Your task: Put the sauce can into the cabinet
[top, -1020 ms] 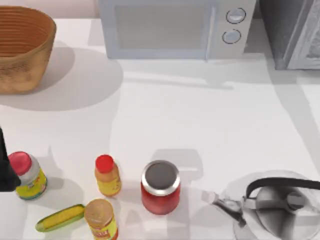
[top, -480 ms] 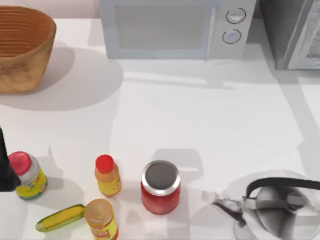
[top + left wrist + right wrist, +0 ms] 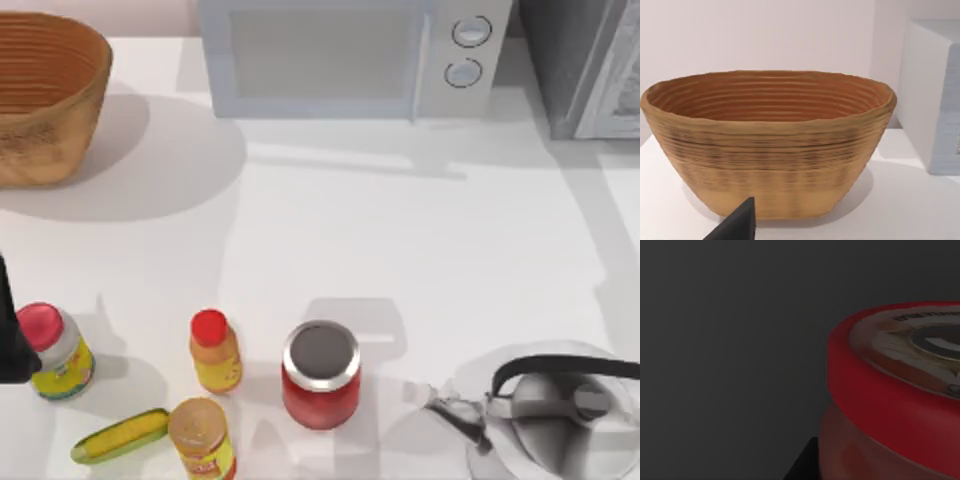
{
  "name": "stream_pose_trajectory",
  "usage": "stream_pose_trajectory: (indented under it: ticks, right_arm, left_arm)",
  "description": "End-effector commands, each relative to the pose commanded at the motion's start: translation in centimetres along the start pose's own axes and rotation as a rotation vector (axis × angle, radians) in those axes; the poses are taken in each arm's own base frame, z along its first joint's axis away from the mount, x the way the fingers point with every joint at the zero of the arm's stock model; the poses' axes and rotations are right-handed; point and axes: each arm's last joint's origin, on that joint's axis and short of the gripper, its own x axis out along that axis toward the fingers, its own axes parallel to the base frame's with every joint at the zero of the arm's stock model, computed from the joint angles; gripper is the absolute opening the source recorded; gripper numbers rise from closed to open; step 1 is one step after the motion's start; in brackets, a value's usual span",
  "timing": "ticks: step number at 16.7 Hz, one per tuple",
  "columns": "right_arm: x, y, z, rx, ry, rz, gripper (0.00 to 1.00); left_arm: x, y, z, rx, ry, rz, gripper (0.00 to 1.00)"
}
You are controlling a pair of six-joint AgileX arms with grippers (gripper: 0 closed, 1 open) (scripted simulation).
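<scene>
The sauce can (image 3: pixel 890 405) fills the right side of the right wrist view, with its red rim, pale printed top and dark central mark. Dark grey surface lies all around and behind it. A dark part of my right gripper (image 3: pixel 801 466) sits against the can's side. The cabinet (image 3: pixel 572 62) is the dark grey unit at the table's far right corner in the top view, with its light framed door panel (image 3: pixel 618 80) beside it. My left arm (image 3: pixel 10 335) rests at the table's left edge.
A woven basket (image 3: pixel 45 95) stands at the far left and a microwave (image 3: pixel 350 55) at the back middle. Near the front are a wide red jar (image 3: pixel 320 375), a yellow bottle (image 3: pixel 215 352), two small jars, a corn cob (image 3: pixel 120 436) and a kettle (image 3: pixel 555 410).
The shadow across the table's right side looks the same. Nothing on the table has moved, and the left arm is still.
</scene>
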Motion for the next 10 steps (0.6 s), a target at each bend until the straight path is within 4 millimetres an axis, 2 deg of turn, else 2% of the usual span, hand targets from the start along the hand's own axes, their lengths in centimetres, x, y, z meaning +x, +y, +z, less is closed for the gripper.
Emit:
stream_pose_trajectory:
  ticks: [10]
  right_arm:
    - [0.0, 0.0, 0.0, 0.0, 0.0, 0.0, 0.98]
  left_arm:
    - [0.0, 0.0, 0.0, 0.0, 0.0, 0.0, 1.0]
